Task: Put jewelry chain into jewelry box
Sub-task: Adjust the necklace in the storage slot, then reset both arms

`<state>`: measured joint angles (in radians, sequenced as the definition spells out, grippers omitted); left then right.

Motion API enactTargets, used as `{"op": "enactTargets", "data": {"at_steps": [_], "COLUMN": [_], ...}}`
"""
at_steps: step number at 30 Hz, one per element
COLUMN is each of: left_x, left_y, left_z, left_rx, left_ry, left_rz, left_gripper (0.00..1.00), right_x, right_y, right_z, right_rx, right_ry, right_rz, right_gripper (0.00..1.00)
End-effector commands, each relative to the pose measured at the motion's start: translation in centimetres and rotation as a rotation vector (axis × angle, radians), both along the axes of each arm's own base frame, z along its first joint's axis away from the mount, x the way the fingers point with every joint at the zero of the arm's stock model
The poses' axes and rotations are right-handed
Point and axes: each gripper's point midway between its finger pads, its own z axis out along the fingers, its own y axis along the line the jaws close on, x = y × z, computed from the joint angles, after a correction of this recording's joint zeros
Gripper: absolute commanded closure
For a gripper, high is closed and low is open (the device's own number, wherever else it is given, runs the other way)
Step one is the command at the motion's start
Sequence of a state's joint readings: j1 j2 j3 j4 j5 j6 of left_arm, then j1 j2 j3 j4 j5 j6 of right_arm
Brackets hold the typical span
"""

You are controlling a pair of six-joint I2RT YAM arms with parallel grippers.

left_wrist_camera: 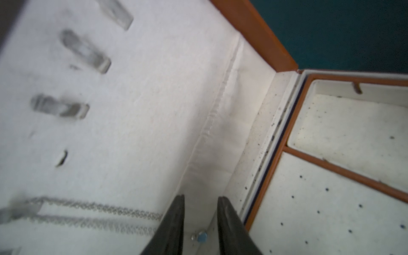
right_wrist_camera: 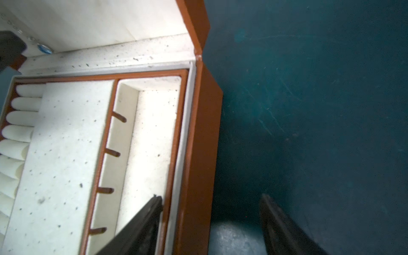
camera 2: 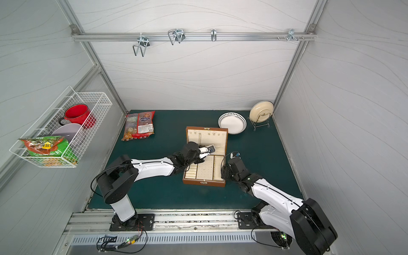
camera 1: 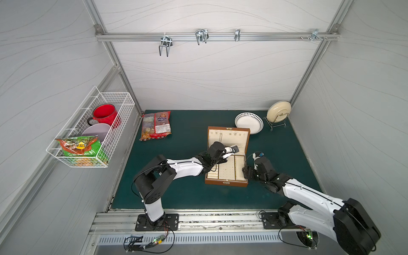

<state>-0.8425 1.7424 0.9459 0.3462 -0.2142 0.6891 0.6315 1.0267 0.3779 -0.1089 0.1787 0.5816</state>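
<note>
Placement step appears complete: jewelry chain (left_wrist_camera: 92,213) hangs against the lid lining of the open jewelry box (camera 1: 227,184). Left hand (left_wrist_camera: 201,212) released beside it; right hand (right_wrist_camera: 212,212) released, straddling the box wall. Next: withdraw both clear.

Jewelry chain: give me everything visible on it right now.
The jewelry chain is thin, silver and fine-linked. It hangs doubled, two strands side by side, flat against the cream lining of the open lid of the jewelry box. A small blue piece lies at its lower end near the hinge. The left gripper hovers there, jaws apart, not clamping it. Its upper end is blurred.
</note>
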Motion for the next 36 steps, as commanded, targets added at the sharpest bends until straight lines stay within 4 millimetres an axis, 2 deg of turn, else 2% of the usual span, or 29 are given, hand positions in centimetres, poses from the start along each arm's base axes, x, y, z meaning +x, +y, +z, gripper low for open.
{"op": "enactTargets", "data": {"at_steps": [1, 3, 4, 5, 8, 11, 12, 16, 21, 25, 29, 30, 32, 34, 35, 36], "left_x": [0.1, -0.4, -0.7, -0.9, -2.3, -3.9, -4.4, -6.0, -6.3, -5.8, -5.1, -4.8, -3.9, -2.3, -1.6, -1.1], "left_y": [-0.6, 0.0, 0.4, 1.0, 2.9, 5.4, 6.6, 12.2, 21.3, 28.6, 33.8, 34.9, 36.0, 35.9, 35.8, 36.5], "left_z": [6.0, 8.1, 8.9, 9.9, 12.5, 13.9, 14.7, 15.7, 12.9, 8.6, 3.9, 3.0, 2.8, 2.6, 2.2, 1.5], "left_rx": [-0.151, -0.202, -0.219, -0.242, -0.316, -0.376, -0.408, -0.507, -0.622, -0.740, -0.758, -0.752, -0.708, -0.596, -0.563, -0.556], "left_ry": [-0.051, -0.038, -0.027, -0.016, 0.034, 0.080, 0.082, 0.079, 0.136, 0.170, 0.107, 0.088, 0.067, 0.032, 0.017, 0.009], "left_rz": [0.033, 0.058, 0.076, 0.104, 0.161, 0.233, 0.263, 0.451, 0.758, 1.047, 1.253, 1.289, 1.310, 1.249, 1.232, 1.261], "left_gripper": [0.61, 0.50, 0.12, 0.02, 0.00, 0.00, 0.00, 0.00, 0.00, 0.00, 0.00, 0.00, 0.00, 0.00, 0.00, 0.00], "right_x": [0.6, 0.9, 1.0, 1.2, 1.6, 1.8, 1.8, 2.1, 2.6, 3.5, 5.1, 5.5, 6.7, 7.8, 8.5, 9.0], "right_y": [-0.1, 0.0, 0.0, 0.1, 0.3, 0.0, -0.3, -2.5, -7.2, -10.2, -13.4, -14.0, -15.6, -16.7, -17.2, -17.6], "right_z": [1.9, 3.3, 3.9, 4.8, 7.5, 9.9, 10.6, 12.8, 13.9, 13.4, 12.1, 11.7, 10.7, 10.3, 9.4, 8.9], "right_rx": [-0.011, -0.007, -0.007, -0.002, 0.023, 0.036, 0.034, -0.015, -0.156, -0.319, -0.398, -0.396, -0.389, -0.365, -0.365, -0.368], "right_ry": [-0.043, -0.072, -0.086, -0.105, -0.168, -0.225, -0.246, -0.332, -0.413, -0.514, -0.573, -0.574, -0.538, -0.533, -0.509, -0.500], "right_rz": [-0.006, -0.001, 0.002, 0.009, 0.017, 0.012, 0.003, -0.071, -0.247, -0.327, -0.433, -0.455, -0.487, -0.519, -0.528, -0.537], "right_gripper": [0.19, 0.15, 0.13, 0.12, 0.06, 0.01, 0.01, 0.01, 0.01, 0.01, 0.01, 0.01, 0.01, 0.01, 0.01, 0.01]}}
